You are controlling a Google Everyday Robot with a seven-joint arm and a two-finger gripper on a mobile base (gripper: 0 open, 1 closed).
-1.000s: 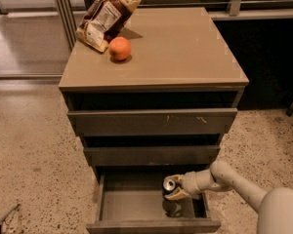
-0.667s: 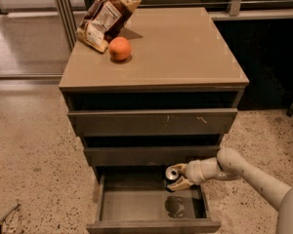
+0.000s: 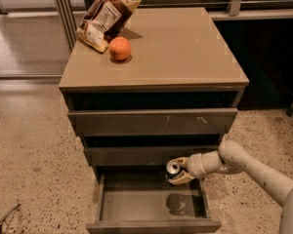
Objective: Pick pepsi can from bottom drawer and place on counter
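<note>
The pepsi can [image 3: 173, 168], dark with a silver top, is held in my gripper [image 3: 178, 170], which is shut on it. The can hangs above the open bottom drawer [image 3: 151, 225], level with the middle drawer's front; its shadow lies on the drawer floor below. My arm reaches in from the lower right. The tan counter [image 3: 176, 48] tops the cabinet well above the can.
An orange [image 3: 119, 48] and a brown snack bag [image 3: 105, 17] sit on the counter's back left. The scratched drawer front [image 3: 154, 121] and the middle drawer [image 3: 146, 155] are above the gripper. Speckled floor surrounds the cabinet. A dark wall stands at right.
My gripper has lifted the can up out of the bottom drawer, from the drawer floor to the level of the middle drawer's front.
</note>
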